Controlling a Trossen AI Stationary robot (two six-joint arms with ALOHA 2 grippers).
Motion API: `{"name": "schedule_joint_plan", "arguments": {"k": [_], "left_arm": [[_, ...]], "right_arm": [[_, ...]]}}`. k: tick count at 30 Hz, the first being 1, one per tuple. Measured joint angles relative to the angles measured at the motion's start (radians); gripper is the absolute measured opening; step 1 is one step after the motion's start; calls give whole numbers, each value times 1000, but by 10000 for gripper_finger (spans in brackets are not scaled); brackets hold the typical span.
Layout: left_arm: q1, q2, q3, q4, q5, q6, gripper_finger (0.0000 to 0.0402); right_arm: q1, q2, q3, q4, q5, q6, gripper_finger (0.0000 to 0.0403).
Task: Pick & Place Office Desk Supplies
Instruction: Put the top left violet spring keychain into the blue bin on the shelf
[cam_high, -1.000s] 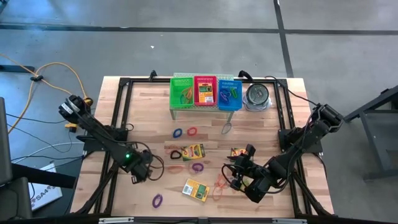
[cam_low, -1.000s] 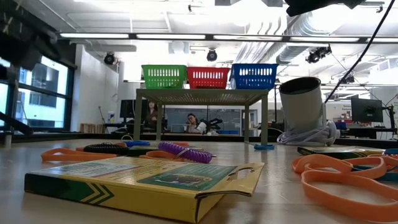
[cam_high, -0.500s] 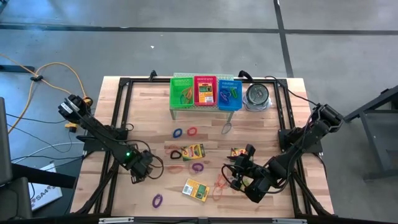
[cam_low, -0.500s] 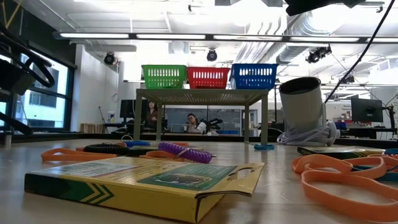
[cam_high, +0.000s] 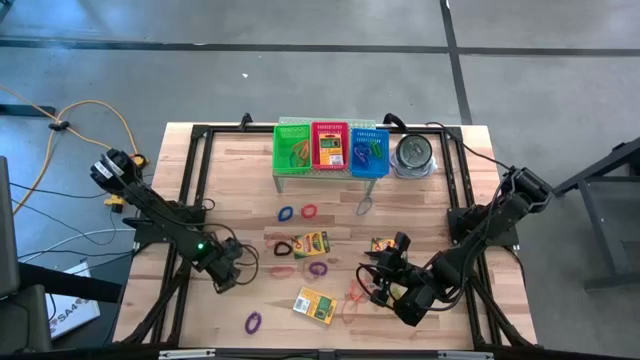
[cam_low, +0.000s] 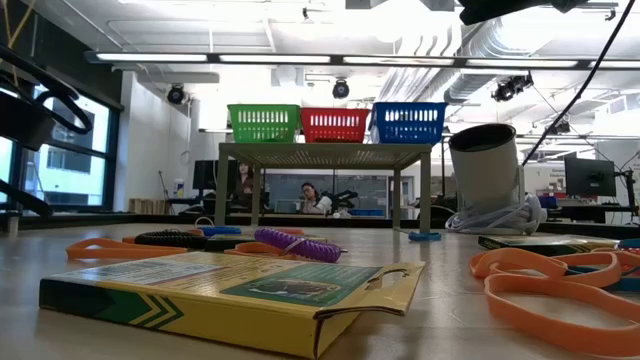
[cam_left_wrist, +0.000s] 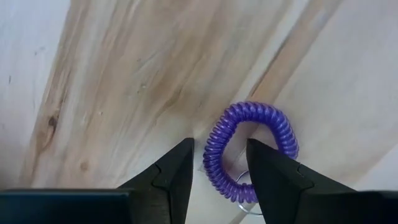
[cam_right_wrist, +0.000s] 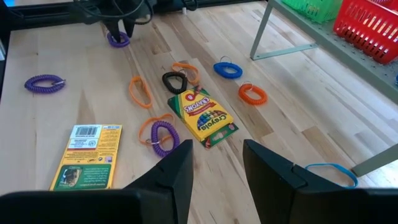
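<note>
Wooden table (cam_high: 230, 180): crayon boxes (cam_high: 316, 305), coil loops (cam_high: 252, 322), basket stand (cam_high: 330, 175), tin (cam_high: 413, 153)

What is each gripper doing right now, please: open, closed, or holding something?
Left gripper: open, fingers astride one side of a purple coil band on the table, not gripping it.
Right gripper: open, empty, above the table.

A wire rack (cam_high: 330, 172) at the table's (cam_high: 240, 170) twelve o'clock edge carries three mesh baskets side by side: green (cam_high: 293, 147), red (cam_high: 330, 146), blue (cam_high: 369, 150). A round metal tin (cam_high: 413, 153) stands just beside the blue basket, toward one o'clock.
</note>
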Motion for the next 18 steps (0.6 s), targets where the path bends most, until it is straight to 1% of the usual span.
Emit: {"name": "schedule_joint_plan", "arguments": {"k": [2,5,9,11,12,15,18], "left_arm": [[-6,0,-3,-2,2,24,139],[-8,1,-4,-7,1,-19,116],[-7,1,-5,-17,0,-28,54],[-7,1,-5,-19,0,-8,22],[-7,1,-5,-19,-1,12,14],[-7,2,-5,-21,-13,66,12],[-4,4,1,-23,-16,74,12]], "right_arm": [[0,0,0,0,0,0,129],[0,0,0,0,0,-1,129],[0,0,0,0,2,-1,129],[0,0,0,0,2,-1,129],[0,0,0,0,3,-1,129],[0,0,0,0,3,-1,129],[0,0,0,0,3,-1,129]]}}
